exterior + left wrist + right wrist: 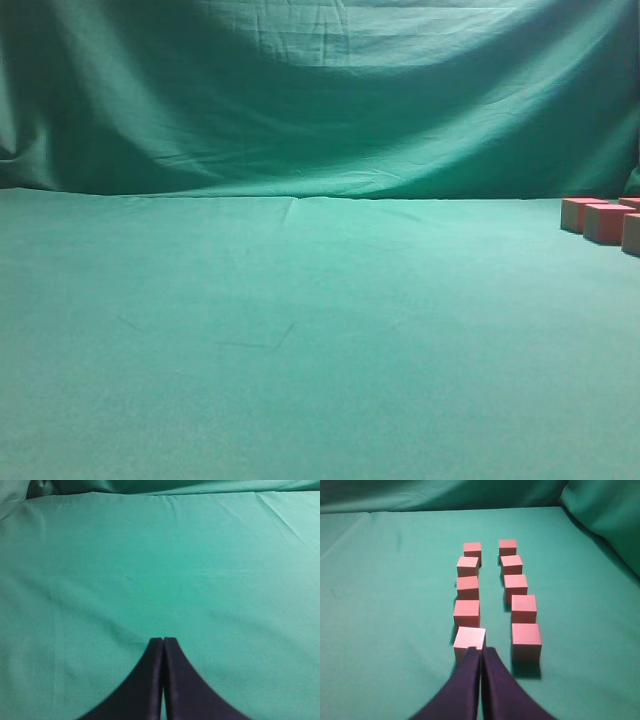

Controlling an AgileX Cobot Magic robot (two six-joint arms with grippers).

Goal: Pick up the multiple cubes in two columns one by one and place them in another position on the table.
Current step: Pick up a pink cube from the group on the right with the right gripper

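In the right wrist view several pink cubes stand in two columns on the green table (pixel 385 630). The nearest cube of the left column (pixel 470 639) lies just beyond my right gripper (pixel 481 651), which is shut and empty. The nearest cube of the right column (pixel 526 640) sits to the gripper's right. In the exterior view only a few cubes (pixel 604 220) show at the far right edge; neither gripper shows there. My left gripper (pixel 163 641) is shut and empty over bare green cloth (pixel 150 570), with no cube in its view.
A wrinkled green backdrop curtain (pixel 320 90) hangs behind the table. Its folds also show at the right of the right wrist view (pixel 610 515). The table's cloth has slight creases (pixel 270 340).
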